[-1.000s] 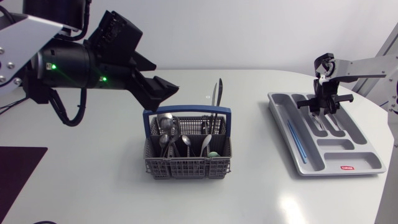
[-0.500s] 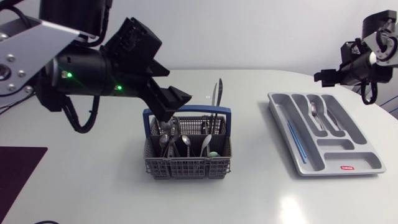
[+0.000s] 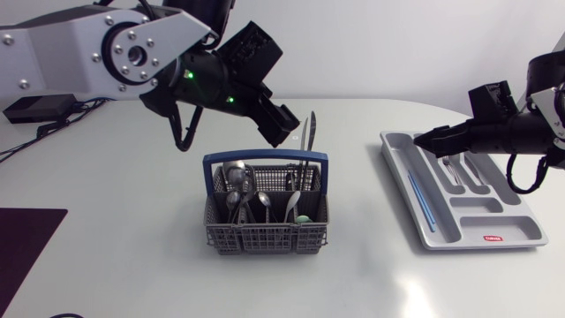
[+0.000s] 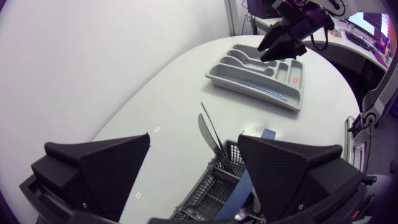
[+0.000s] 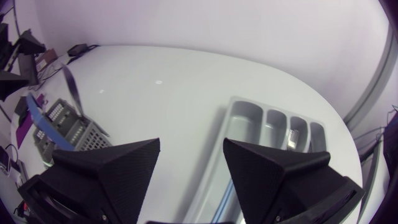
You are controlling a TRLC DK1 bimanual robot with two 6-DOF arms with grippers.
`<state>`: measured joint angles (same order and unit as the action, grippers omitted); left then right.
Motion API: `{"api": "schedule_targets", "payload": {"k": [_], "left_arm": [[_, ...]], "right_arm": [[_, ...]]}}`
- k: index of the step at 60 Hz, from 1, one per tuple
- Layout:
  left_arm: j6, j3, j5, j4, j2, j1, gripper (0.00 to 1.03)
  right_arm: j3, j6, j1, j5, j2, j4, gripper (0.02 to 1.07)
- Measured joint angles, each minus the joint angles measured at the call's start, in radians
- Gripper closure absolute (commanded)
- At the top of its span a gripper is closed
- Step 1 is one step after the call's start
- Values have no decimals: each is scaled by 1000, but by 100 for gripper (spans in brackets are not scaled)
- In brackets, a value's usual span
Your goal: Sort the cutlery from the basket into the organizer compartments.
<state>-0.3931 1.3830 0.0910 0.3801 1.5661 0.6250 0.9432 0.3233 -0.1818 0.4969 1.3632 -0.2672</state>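
The black hand [image 5: 191,152] holds its two fingers [image 5: 109,177] wide apart, a grey tray [image 5: 239,103] lies just ahead of it on the white counter [image 5: 155,93], and a grey basket [image 5: 79,133] with a knife [image 5: 71,87] sticking up stands far off.

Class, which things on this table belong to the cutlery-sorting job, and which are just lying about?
Job: grey mesh basket with blue handle; metal spoons and knives standing in it; grey plastic organizer tray; metal fork lying in it.
Lying about: dark purple mat; black box with cable.
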Motion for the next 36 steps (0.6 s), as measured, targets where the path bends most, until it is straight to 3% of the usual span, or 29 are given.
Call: {"api": "schedule_targets", "payload": {"k": [21,36], "left_arm": [[0,3,0,44,0,0,6],[-32,-150,0,103,-181,16,8]], "right_arm": [[-7,67,150,179,-34,-77,32],[-134,108,261,198,-262,-146,32]]}}
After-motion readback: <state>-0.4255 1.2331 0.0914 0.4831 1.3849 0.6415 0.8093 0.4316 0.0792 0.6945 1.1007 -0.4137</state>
